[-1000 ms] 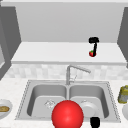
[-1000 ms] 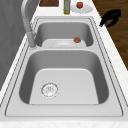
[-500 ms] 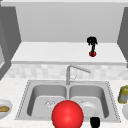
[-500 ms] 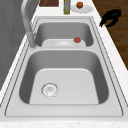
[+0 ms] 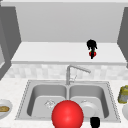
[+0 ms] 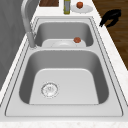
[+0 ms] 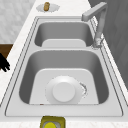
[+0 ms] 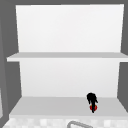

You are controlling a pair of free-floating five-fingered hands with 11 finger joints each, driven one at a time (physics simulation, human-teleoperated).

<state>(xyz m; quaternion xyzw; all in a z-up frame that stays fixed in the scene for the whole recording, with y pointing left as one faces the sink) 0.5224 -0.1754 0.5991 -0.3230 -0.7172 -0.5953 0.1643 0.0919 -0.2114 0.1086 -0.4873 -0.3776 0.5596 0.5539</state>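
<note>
one robot hand hangs above the shelf's right end, fingers pointing down, grasping a small red thing directly beneath its palm.

From the front I see a robot hand over a small red thing I can't identify. Another robot hand is cut off by the bottom edge, and a big red ball hides part of the sink.
</note>
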